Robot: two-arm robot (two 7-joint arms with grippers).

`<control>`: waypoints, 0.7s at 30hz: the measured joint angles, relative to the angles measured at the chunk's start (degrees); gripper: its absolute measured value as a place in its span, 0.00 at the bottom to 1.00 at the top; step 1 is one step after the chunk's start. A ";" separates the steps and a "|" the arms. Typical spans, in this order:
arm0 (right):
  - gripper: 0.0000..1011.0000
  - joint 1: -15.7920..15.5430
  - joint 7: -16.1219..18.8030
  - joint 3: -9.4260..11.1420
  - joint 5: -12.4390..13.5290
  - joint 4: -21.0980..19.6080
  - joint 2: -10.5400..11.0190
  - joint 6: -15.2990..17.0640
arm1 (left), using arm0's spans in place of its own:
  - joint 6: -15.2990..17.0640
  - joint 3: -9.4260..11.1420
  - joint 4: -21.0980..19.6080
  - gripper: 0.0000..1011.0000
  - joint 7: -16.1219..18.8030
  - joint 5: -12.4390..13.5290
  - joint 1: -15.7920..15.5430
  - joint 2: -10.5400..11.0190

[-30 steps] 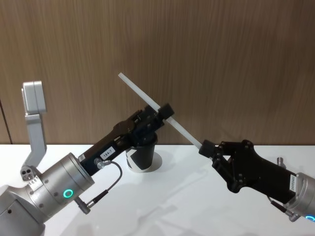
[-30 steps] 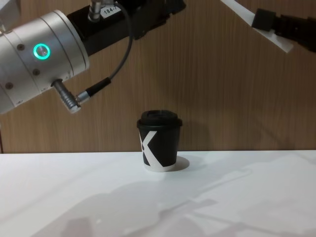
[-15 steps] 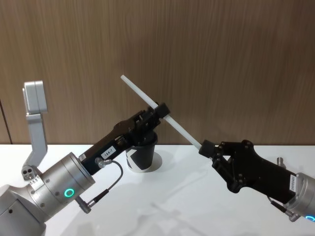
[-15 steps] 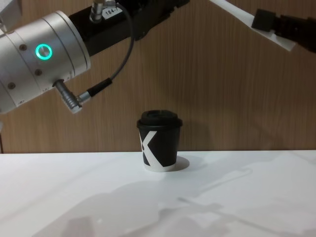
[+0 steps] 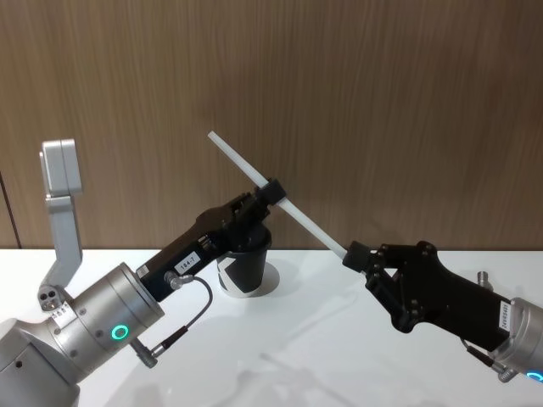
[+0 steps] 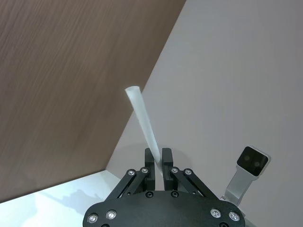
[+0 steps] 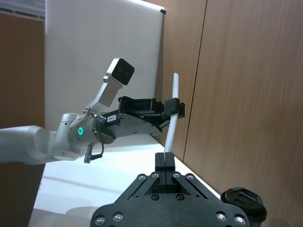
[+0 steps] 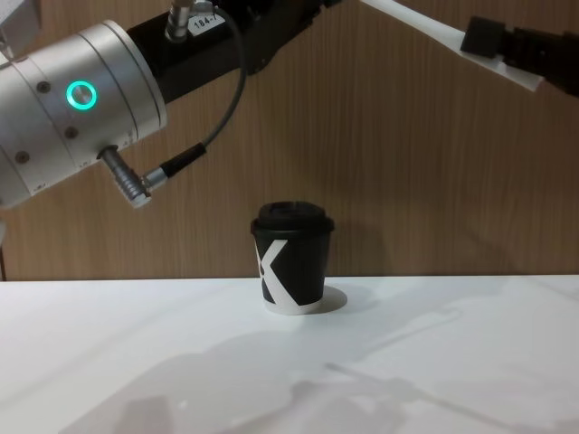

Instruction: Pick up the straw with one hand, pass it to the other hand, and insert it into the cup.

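The white straw (image 5: pixel 314 225) slants in the air above the table, its high end toward the left. My right gripper (image 5: pixel 355 254), all black, is shut on the straw's lower end (image 7: pixel 171 123). My left gripper (image 5: pixel 273 188), on its silver wrist with a green ring, is shut on the straw near its middle (image 6: pixel 142 118). The black cup (image 8: pixel 291 262) with the white X stands upright on the table below, lid on. In the head view the cup (image 5: pixel 246 273) is partly hidden behind my left gripper.
A white table (image 5: pixel 297 356) stretches in front of a wood-panelled wall (image 5: pixel 382 102). The left arm's silver wrist (image 8: pixel 81 99) and its dark cable (image 8: pixel 217 117) hang high over the table's left side. A grey bracket (image 5: pixel 59 195) rises on the left.
My left gripper's fingers have drawn together onto the straw. The right gripper and the cup have stayed put.
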 joint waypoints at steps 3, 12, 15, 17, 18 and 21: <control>0.00 0.00 0.00 0.00 0.00 0.00 0.00 0.00 | 0.00 0.00 0.00 0.08 0.01 0.00 0.00 0.00; 0.00 0.00 0.00 0.00 0.00 0.00 0.00 0.00 | 0.00 0.01 0.00 0.03 0.05 0.02 0.00 0.00; 0.00 0.00 0.00 0.00 0.00 0.00 0.00 0.00 | 0.00 0.01 0.00 0.02 0.06 0.02 0.00 0.00; 0.00 0.00 0.00 0.00 0.00 0.00 0.00 0.00 | 0.00 0.01 0.00 0.01 0.07 0.02 0.00 0.00; 0.02 0.00 0.00 0.01 0.01 0.00 0.00 -0.01 | 0.00 -0.02 0.01 0.01 0.11 0.01 0.00 0.00; 0.07 0.00 0.00 0.01 0.01 0.00 0.00 -0.01 | -0.01 -0.05 0.01 0.01 0.16 -0.01 0.00 0.01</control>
